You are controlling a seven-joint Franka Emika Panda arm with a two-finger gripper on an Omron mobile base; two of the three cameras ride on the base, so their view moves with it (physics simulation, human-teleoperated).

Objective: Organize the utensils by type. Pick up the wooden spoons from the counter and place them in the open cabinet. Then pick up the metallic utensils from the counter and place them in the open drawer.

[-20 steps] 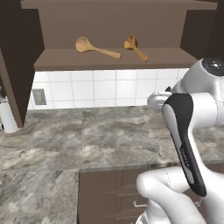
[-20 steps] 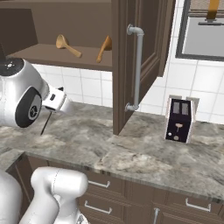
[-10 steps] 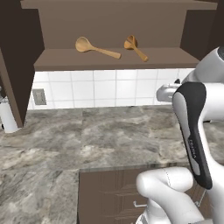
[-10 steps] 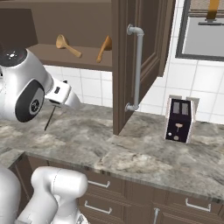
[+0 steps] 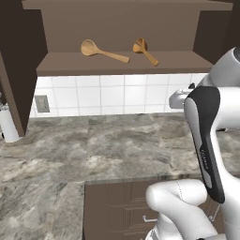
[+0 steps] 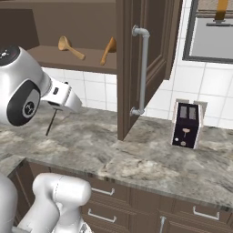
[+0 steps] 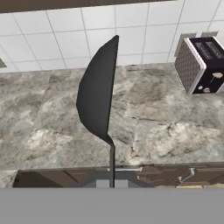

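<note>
In the hand view my gripper (image 7: 111, 183) is shut on the thin handle of the dark utensil (image 7: 98, 98), whose broad dark head hangs over the marbled counter (image 7: 43, 122). The right base view shows the utensil (image 6: 51, 124) as a thin dark stick, slanting down from the gripper (image 6: 57, 109) above the counter (image 6: 159, 159). Two wooden spoons (image 5: 101, 50) (image 5: 146, 51) lie apart on the shelf of the open cabinet (image 5: 117, 65). From the right they appear as spoons (image 6: 70, 47) (image 6: 108, 50) left of the cabinet's door.
The open cabinet door (image 6: 136, 63) with its grey bar handle juts out over the counter. A dark toaster (image 6: 186, 125) (image 7: 203, 65) stands against the tiled wall. A white cylinder (image 5: 8, 124) stands at the far left. Lower cabinet fronts (image 6: 136, 205) run under the counter edge.
The arm's elbow has swung up and to the right. The hand has shifted only slightly and still holds the dark utensil. The spoons on the shelf have not moved.
</note>
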